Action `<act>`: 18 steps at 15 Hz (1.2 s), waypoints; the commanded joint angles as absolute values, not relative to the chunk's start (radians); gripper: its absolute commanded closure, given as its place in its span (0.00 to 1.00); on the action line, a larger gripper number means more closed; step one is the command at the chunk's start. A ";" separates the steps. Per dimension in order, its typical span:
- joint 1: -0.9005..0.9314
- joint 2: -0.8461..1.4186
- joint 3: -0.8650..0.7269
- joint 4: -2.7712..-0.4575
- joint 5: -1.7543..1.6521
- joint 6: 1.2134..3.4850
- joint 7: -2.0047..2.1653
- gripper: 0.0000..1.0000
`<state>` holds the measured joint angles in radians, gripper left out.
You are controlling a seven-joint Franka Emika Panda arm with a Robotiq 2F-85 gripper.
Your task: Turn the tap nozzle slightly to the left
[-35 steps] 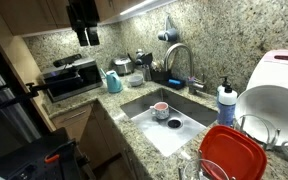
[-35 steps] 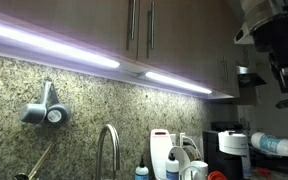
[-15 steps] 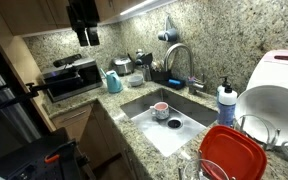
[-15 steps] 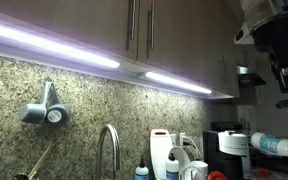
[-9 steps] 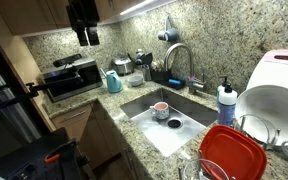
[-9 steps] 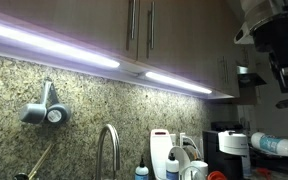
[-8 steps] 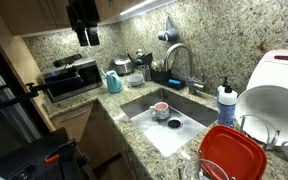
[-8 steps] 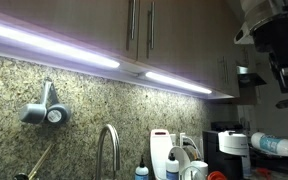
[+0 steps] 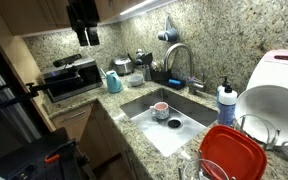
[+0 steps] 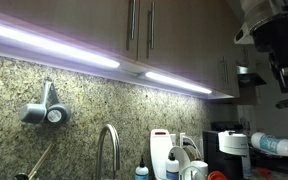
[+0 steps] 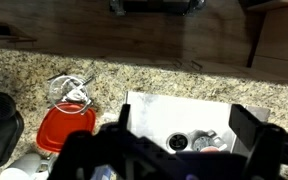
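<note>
gripper (image 9: 87, 38) high by cabinets (image 9: 39, 14) | jaws apart | tap nozzle (image 9: 180, 52) well apart

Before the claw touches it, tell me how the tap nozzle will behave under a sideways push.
The tap nozzle looks like rigid polished metal, so it probably won't flex. Fixed behind the sink, it should pivot rather than tip or slide. Its shiny, thin tube may let the claw slip.
</note>
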<state>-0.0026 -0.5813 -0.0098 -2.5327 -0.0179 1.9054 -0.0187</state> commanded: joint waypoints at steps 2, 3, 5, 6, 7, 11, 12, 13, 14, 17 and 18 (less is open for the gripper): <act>-0.006 -0.566 -0.011 -2.538 -0.021 1.922 -0.019 0.00; -0.008 -0.557 -0.010 -2.543 -0.025 1.934 -0.016 0.00; -0.015 -0.523 -0.012 -2.556 -0.031 1.964 -0.009 0.00; -0.017 -0.505 -0.015 -2.560 -0.032 1.972 -0.013 0.00; -0.020 -0.487 -0.018 -2.568 -0.034 1.992 -0.011 0.00; -0.041 -0.411 -0.024 -2.607 -0.047 2.151 0.008 0.00; -0.048 -0.391 -0.023 -2.622 -0.055 2.218 0.012 0.00; -0.055 -0.371 -0.017 -2.633 -0.077 2.280 0.015 0.00; -0.063 -0.351 -0.012 -2.650 -0.101 2.349 0.020 0.00; -0.102 -0.275 0.003 -2.682 -0.223 2.541 0.072 0.00; -0.117 -0.248 0.007 -2.689 -0.266 2.604 0.101 0.00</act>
